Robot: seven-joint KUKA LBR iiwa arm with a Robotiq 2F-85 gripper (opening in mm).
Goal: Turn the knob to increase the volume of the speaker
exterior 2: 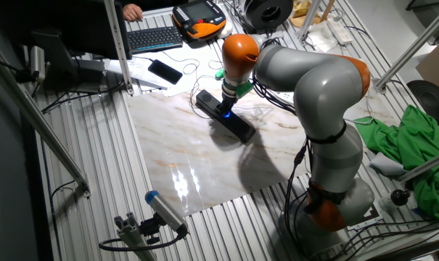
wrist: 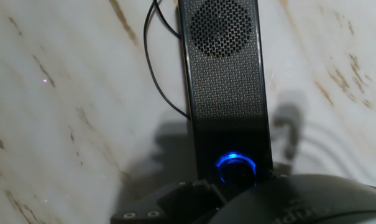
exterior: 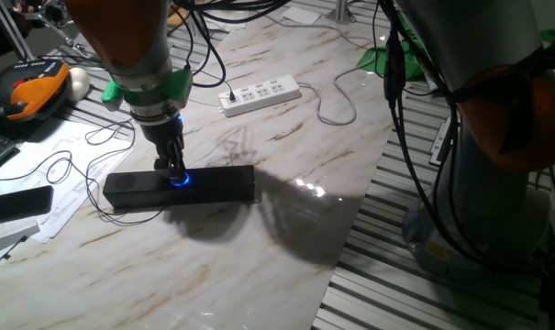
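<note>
The long, narrow black rectangular speaker (exterior: 179, 187) lies flat on the marble-patterned bench (exterior: 259, 238), near its left side in one fixed view, with a thin black cable (wrist: 155, 62) trailing away from it across the stone. The small round knob with the glowing blue ring (wrist: 236, 168) sits in the middle of the speaker's length, and the blue light shows clearly in all three views.

The two-finger gripper (exterior: 172, 170) hangs straight down over the knob, its tips at the blue ring or just above it. In the hand view the dark body of the hand fills the lower edge and hides the fingertips, so I cannot tell whether the jaws are apart around the knob or already clamped on it; the fixed views are too small to settle it.

The step in hand looks like the seating of the jaws on the knob, before or at the very start of the turn. The next move calls for a firm, centred hold on the knob's rim and then a rotation of the wrist about the knob's own axis, in the direction that raises the volume, without side force. The speaker is light and unfixed, so an off-centre twist could slide or swivel it on the smooth bench.

A white power strip (exterior: 260, 93) lies well apart, farther back.
</note>
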